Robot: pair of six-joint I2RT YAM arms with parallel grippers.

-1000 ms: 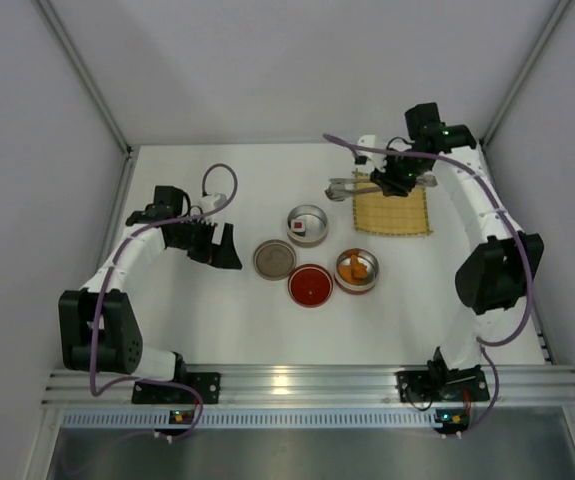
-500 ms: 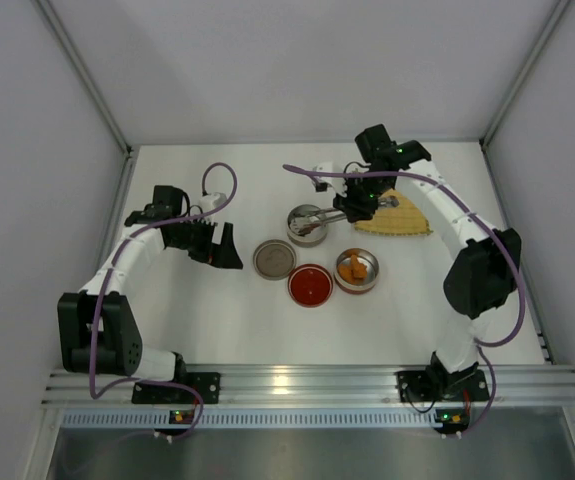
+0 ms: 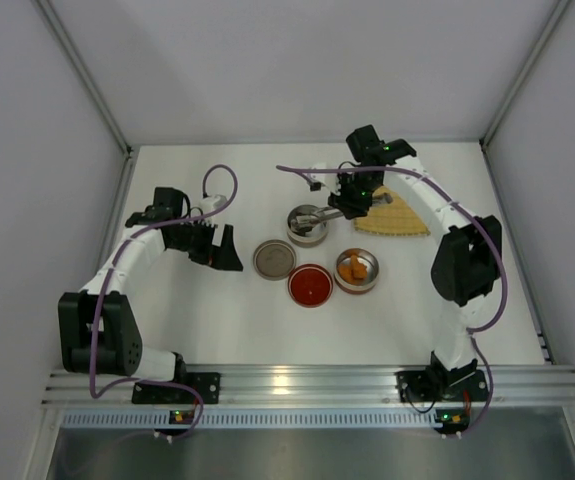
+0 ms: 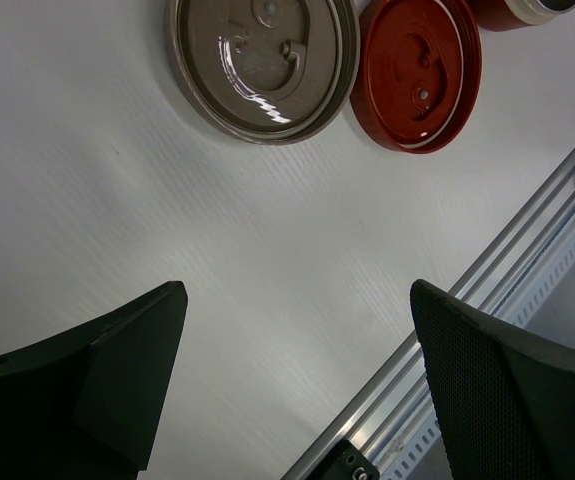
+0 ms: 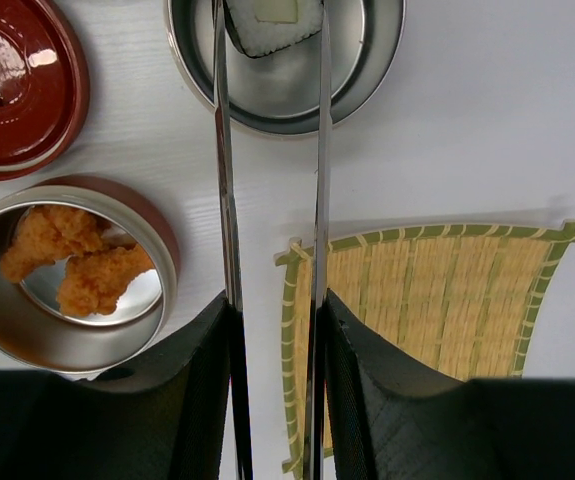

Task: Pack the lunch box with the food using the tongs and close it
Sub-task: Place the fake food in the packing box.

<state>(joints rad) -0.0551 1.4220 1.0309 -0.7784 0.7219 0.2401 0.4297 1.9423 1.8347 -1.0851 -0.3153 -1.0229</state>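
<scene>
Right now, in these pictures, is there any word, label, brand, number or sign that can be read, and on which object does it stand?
There is no readable text in any view.
The grey lid and the red lid show only smooth relief and glare, with no letters.
The yellow mat and the tongs carry no marking.

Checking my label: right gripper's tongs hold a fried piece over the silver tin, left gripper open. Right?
No. The tongs pinch a white sushi roll, not a fried piece; the right wrist view shows it. The rest stands: the right gripper holds them over the silver tin, left gripper open.
</scene>
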